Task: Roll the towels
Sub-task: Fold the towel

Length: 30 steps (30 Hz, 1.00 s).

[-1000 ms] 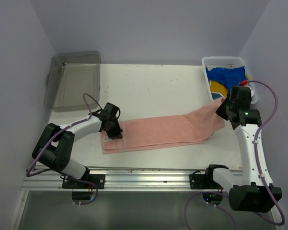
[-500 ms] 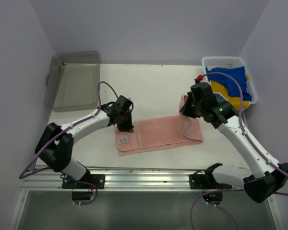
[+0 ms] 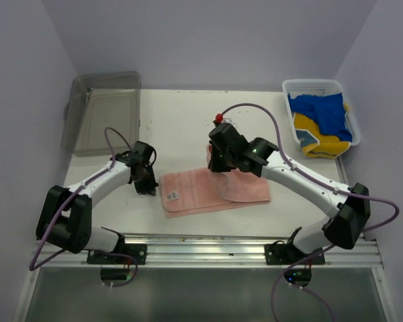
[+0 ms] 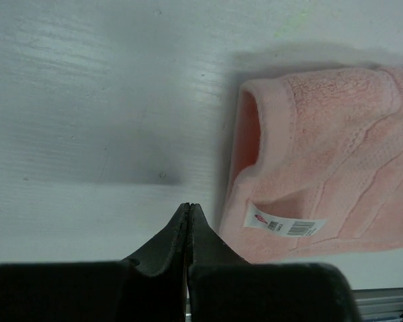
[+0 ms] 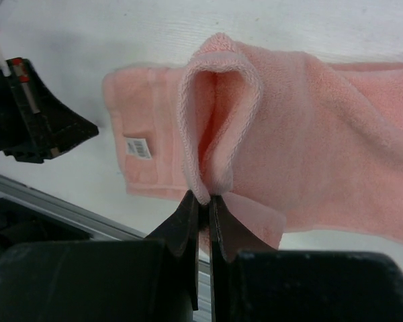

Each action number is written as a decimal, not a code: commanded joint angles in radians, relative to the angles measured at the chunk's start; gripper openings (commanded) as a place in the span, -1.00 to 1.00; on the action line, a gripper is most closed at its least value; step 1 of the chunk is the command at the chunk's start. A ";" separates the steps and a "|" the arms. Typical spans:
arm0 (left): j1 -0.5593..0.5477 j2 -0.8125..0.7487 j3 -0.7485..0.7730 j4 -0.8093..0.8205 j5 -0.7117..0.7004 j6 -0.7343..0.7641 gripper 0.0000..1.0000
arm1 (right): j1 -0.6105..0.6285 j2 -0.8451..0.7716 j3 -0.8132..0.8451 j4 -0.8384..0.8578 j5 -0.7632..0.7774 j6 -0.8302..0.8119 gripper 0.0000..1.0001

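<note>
A salmon pink towel [image 3: 201, 189] lies folded lengthwise on the white table, its label [image 4: 285, 224] near the left end. My right gripper [image 3: 218, 163] is shut on the towel's right end [image 5: 218, 117], lifted and carried over the flat part. My left gripper [image 3: 148, 189] is shut and empty, its tips on the bare table just left of the towel's left edge [image 4: 245, 141]. A royal blue towel [image 3: 321, 111] and a yellow towel [image 3: 317, 134] lie in the white mesh basket [image 3: 314, 85] at the back right.
A grey translucent tray [image 3: 104, 111] stands at the back left. The metal rail [image 3: 201, 247] runs along the near table edge. Purple walls close in on both sides and at the back.
My right gripper has carried the pink towel's right end far to the left, folding it over itself. My left gripper has let go of the left end and now sits beside it on the table.
</note>
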 commanded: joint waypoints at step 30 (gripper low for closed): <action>0.000 0.131 -0.059 0.157 0.080 0.020 -1.00 | 0.227 0.566 0.383 0.099 -0.069 -0.017 -1.00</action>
